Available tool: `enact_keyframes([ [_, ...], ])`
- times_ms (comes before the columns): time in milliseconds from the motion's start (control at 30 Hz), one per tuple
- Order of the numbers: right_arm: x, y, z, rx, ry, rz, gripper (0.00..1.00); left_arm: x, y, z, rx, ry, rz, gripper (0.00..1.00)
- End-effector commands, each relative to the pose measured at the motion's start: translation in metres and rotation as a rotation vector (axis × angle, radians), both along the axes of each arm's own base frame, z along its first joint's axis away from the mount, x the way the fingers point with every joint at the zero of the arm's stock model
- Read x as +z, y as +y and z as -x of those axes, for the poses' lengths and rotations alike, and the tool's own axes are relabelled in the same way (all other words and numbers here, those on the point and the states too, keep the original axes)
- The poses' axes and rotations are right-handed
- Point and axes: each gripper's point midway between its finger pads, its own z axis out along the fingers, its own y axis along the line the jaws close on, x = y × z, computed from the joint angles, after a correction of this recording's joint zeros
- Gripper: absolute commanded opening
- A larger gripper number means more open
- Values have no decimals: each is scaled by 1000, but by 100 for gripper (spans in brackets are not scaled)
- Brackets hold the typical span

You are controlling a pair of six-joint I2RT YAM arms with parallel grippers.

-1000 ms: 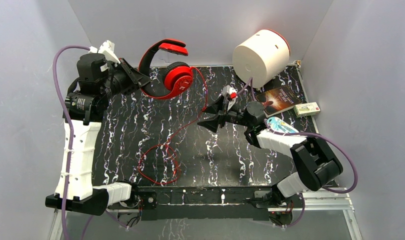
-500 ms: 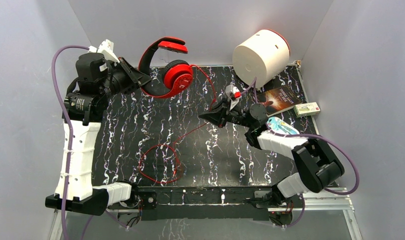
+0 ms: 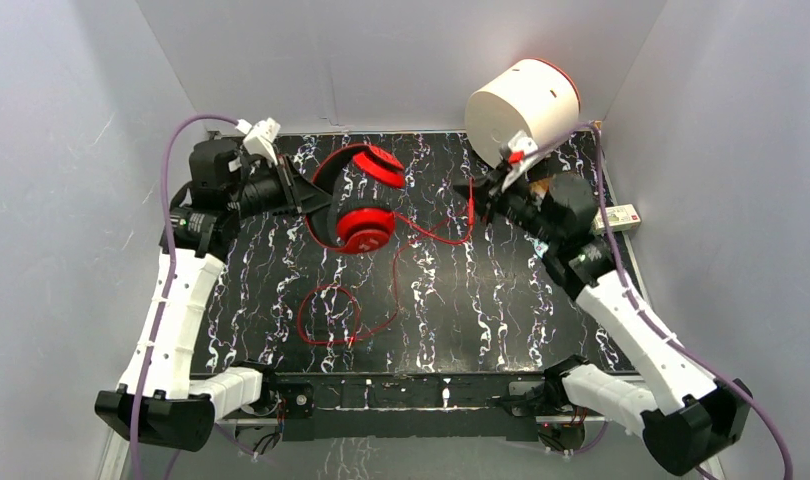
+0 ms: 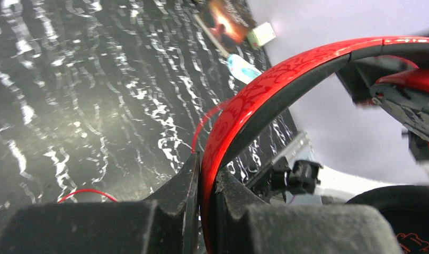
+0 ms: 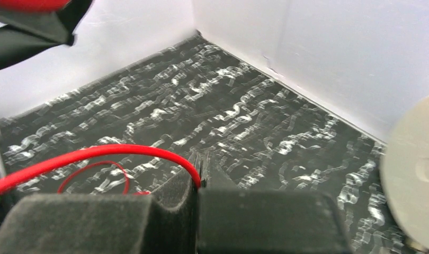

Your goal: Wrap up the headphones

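Note:
The red headphones hang high over the black marbled table at the back left. One round earcup faces up and the other sits behind it. My left gripper is shut on the red headband, which passes between its jaws. The thin red cable runs from the earcup to my right gripper, which is shut on it. In the right wrist view the cable disappears into the closed gripper. The rest of the cable lies coiled near the front.
A white cylinder with a red rim lies on its side at the back right, just behind my right wrist. A small box sits by the right wall. The left wrist view shows a book and a blue packet.
My right gripper shut on the cable and drew it back and right toward the white cylinder. The left arm brought the headphones down and toward the table's middle.

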Motion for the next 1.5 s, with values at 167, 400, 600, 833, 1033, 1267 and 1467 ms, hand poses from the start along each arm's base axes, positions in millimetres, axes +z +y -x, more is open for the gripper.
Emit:
enact_keyframes([
  [167, -46, 36, 0, 285, 168, 231, 0, 88, -39, 80, -437, -454, 237, 0],
  [400, -50, 66, -19, 384, 284, 191, 0, 96, -50, 91, -489, -435, 266, 0],
  [600, -41, 81, -58, 347, 381, 231, 0, 55, -76, 93, -532, -324, 175, 0],
  [833, -26, 81, -87, 285, 412, 318, 0, -20, -90, 83, -482, -237, -177, 0],
  [1033, -22, 51, -81, 145, 447, 396, 0, -82, -26, 45, -207, -200, -591, 0],
  [1267, -20, 74, -33, 297, 503, 426, 0, -98, 14, 7, 39, -173, -844, 0],
  [1467, 1, 85, -3, 335, 511, 438, 0, -89, 62, -15, 412, -155, -978, 0],
])
